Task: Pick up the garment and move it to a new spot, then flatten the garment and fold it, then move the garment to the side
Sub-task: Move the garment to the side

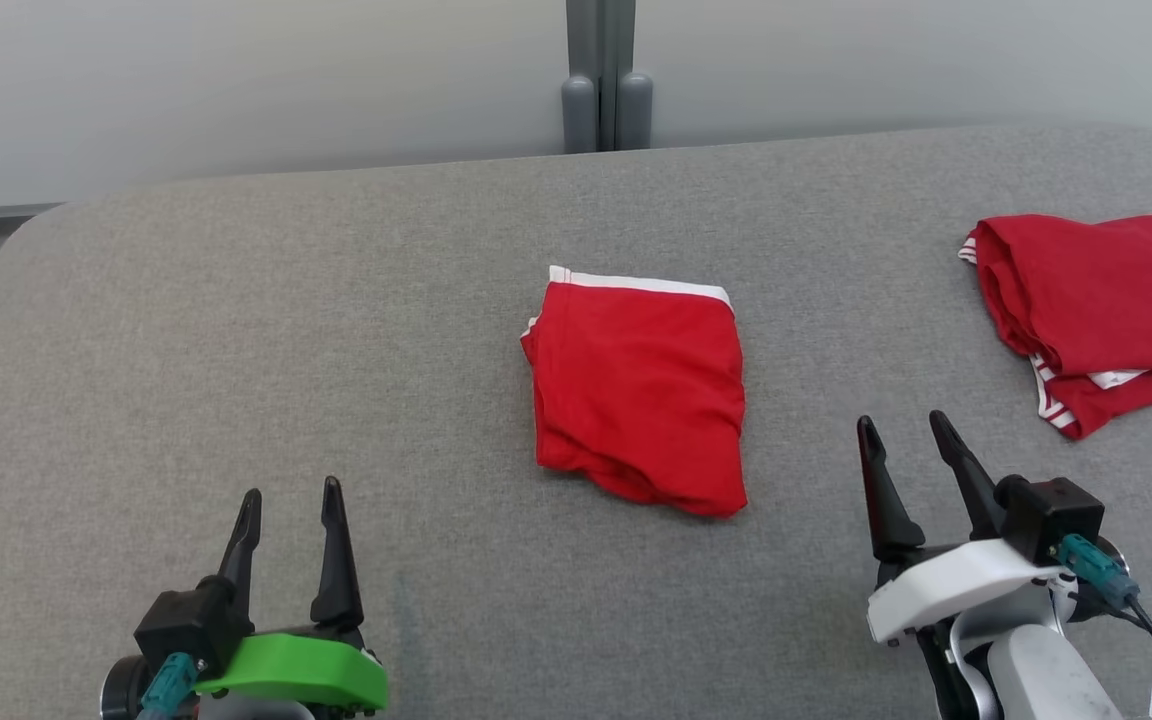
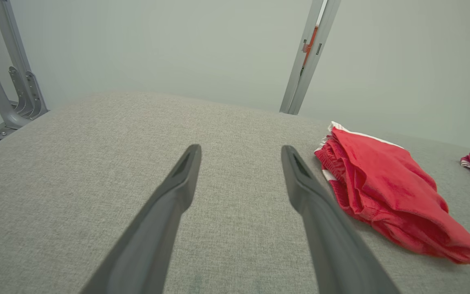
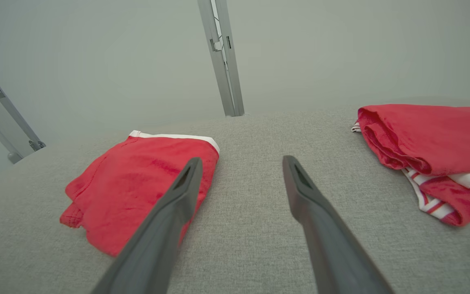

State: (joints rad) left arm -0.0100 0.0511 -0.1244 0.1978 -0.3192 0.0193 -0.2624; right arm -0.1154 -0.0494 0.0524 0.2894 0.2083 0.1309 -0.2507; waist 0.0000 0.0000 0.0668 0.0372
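A red garment with a white waistband lies folded in the middle of the grey padded table. It also shows at the right of the left wrist view and at the left of the right wrist view. My left gripper stands open near the front left, well apart from the garment, with nothing between its fingers. At the front right my right gripper is open and empty too, just right of the garment.
A second red garment with white striped trim lies folded at the table's right edge, also in the right wrist view. A grey post stands behind the table against a pale wall.
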